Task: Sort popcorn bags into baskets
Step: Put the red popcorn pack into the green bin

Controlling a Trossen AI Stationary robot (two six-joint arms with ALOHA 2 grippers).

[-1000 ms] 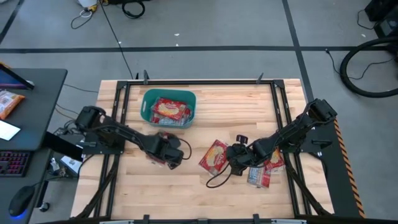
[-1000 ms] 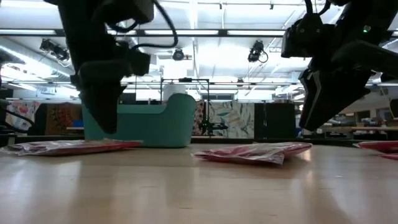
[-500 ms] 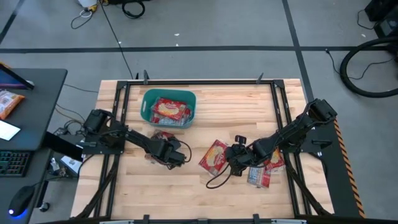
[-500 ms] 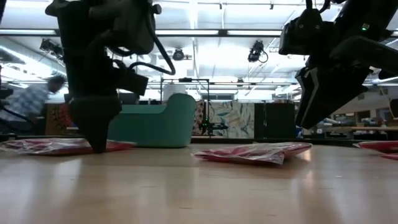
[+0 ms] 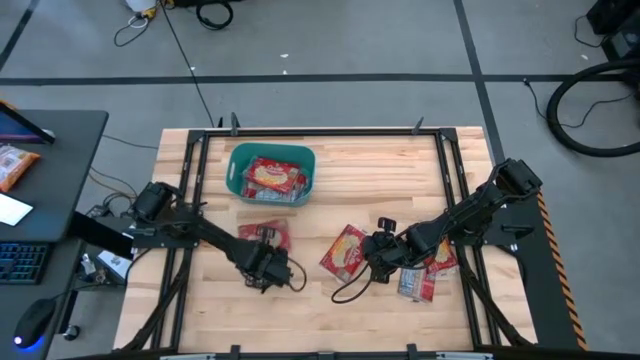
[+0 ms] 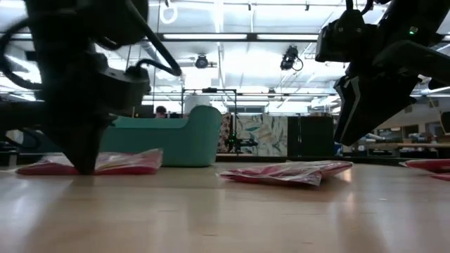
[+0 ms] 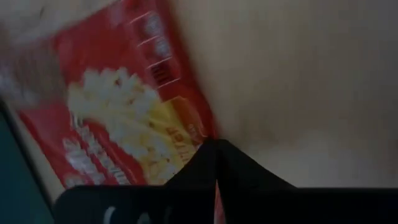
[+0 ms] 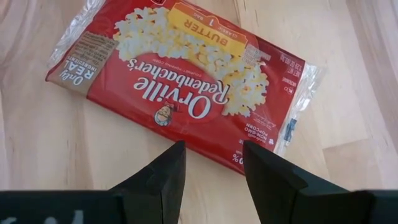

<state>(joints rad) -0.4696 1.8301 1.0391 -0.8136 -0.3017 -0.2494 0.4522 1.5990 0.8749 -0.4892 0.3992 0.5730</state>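
Since a second ago, left claw point(image 5: 262, 268) has dropped toward the table point(image 5: 300, 300) and pinched shut on the edge of a bag point(image 5: 265, 236) lying just in front of the basket point(image 5: 237, 175), probably to turn it straighter. Right claw point(image 5: 378, 252) hovers apart over another bag point(image 8: 186, 87), well right of the basket.

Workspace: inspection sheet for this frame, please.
Surface: wooden table, dark frame rails.
Job's things: teal basket holding red popcorn bags; one bag at the left claw, one mid-table, more under the right arm.
Clutter: nothing seen on the table.
Grippers: left claw shut at a bag's edge; right claw open, above the mid-table bag.
Cables: black cable looping from the right claw.
Surroundings: desk left; floor cables.
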